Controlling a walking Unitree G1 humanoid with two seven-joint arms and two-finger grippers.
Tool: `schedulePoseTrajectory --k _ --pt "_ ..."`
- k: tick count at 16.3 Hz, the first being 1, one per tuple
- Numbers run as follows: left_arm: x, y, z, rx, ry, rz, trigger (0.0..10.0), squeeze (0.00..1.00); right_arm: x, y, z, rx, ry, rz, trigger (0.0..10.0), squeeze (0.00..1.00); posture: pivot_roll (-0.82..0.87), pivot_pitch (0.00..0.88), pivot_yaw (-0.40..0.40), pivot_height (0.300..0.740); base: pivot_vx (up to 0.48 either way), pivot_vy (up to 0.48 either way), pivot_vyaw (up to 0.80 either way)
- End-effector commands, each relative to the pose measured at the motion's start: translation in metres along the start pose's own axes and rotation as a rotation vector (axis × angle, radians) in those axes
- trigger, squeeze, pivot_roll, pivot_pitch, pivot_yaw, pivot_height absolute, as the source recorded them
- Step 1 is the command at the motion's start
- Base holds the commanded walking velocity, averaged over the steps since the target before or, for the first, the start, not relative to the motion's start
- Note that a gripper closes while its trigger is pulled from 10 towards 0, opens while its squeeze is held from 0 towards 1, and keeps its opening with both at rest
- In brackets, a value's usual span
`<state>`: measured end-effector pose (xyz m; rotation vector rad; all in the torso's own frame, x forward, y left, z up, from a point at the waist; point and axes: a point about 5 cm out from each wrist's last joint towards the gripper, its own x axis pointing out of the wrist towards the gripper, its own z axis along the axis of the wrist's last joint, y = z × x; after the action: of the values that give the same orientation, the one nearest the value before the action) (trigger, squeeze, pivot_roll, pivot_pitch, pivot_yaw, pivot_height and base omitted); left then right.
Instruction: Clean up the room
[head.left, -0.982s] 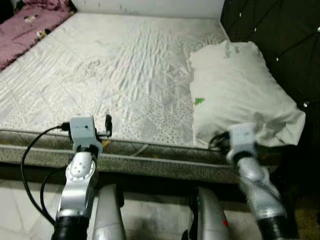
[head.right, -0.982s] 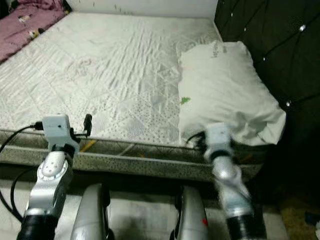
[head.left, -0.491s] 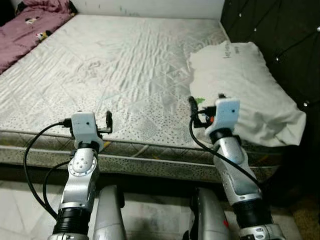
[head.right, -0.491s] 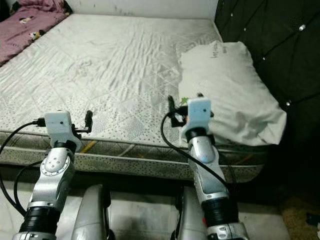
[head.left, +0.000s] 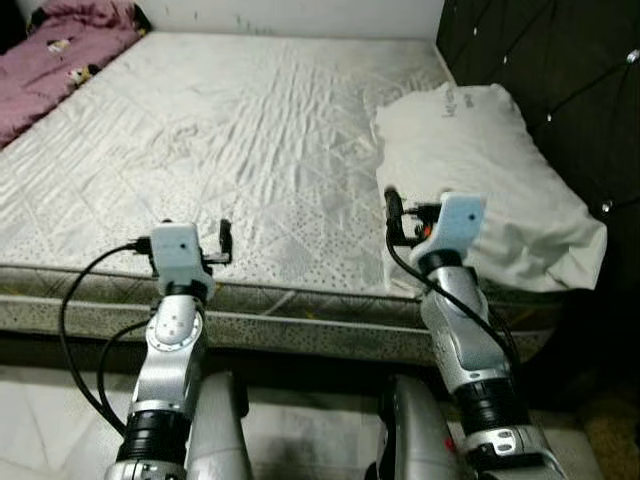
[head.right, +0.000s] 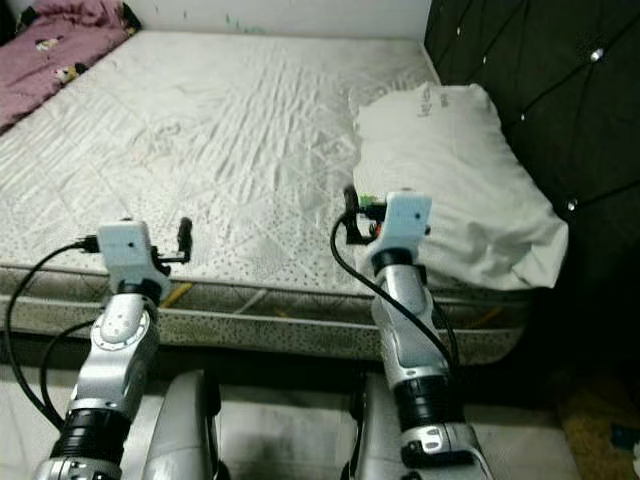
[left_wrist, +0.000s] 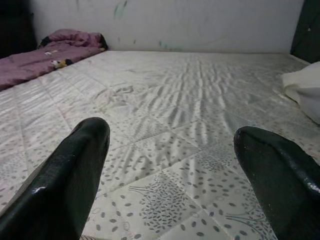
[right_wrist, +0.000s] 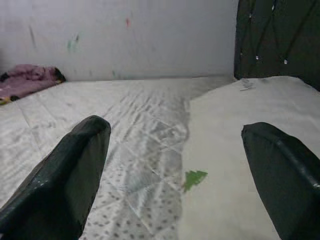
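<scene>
A white pillow (head.left: 480, 170) lies at the right end of the bare quilted mattress (head.left: 230, 130), against the black headboard. My right gripper (head.left: 418, 215) is raised at the pillow's near left corner, open and holding nothing; in the right wrist view its fingers (right_wrist: 75, 170) frame the pillow's edge and its small green tag (right_wrist: 194, 178). My left gripper (head.left: 212, 245) hovers over the mattress's front edge, also open with nothing between its fingers (left_wrist: 65, 180). A purple blanket (head.left: 50, 55) lies bunched at the far left corner of the bed.
The black tufted headboard (head.left: 560, 70) rises along the right side. A white wall (left_wrist: 165, 22) runs behind the bed. The mattress's front edge (head.left: 300, 320) is just ahead of my legs, with pale floor (head.left: 300, 440) below.
My right arm has lifted from low at the bed's edge and now holds its gripper up at the pillow's near corner. The left gripper has barely shifted.
</scene>
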<state>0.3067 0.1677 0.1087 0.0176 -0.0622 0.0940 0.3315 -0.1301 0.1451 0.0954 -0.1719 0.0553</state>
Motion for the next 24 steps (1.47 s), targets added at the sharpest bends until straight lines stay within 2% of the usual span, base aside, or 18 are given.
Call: schedulePoseTrajectory --k 1,4,6,12,15,24 --pt "-0.001 0.000 -0.001 0.011 -0.008 -0.010 10.0 0.00 -0.001 0.000 0.002 0.014 -0.014 -0.001 10.0 0.00 0.04 0.000 0.010 0.593 0.000 0.000 0.00" --pt "-0.007 0.004 -0.007 0.010 0.013 -0.002 10.0 0.00 -0.008 0.003 -0.008 0.031 0.016 0.004 10.0 0.00 0.05 0.000 0.018 0.619 0.000 0.000 0.00" --pt "-0.005 0.007 -0.008 0.017 0.022 0.000 10.0 0.00 -0.012 0.005 -0.012 0.042 0.030 -0.006 10.0 0.00 0.04 0.000 0.026 0.645 0.000 0.000 0.00" --pt "-0.006 0.003 -0.002 0.016 -0.001 -0.024 10.0 0.00 -0.010 0.005 -0.001 0.036 0.002 -0.023 10.0 0.00 0.04 0.000 0.017 0.701 0.000 0.000 -0.41" --pt "-0.009 0.005 0.000 0.006 -0.003 0.000 10.0 0.00 -0.012 0.006 -0.006 0.033 0.023 -0.024 10.0 0.00 0.05 0.000 0.015 0.734 0.000 0.000 -0.42" --pt "-0.005 0.003 0.008 0.031 -0.014 -0.017 10.0 0.00 -0.011 0.009 -0.011 0.013 0.054 -0.016 10.0 0.00 0.08 0.000 0.022 0.740 0.000 0.000 -0.43"
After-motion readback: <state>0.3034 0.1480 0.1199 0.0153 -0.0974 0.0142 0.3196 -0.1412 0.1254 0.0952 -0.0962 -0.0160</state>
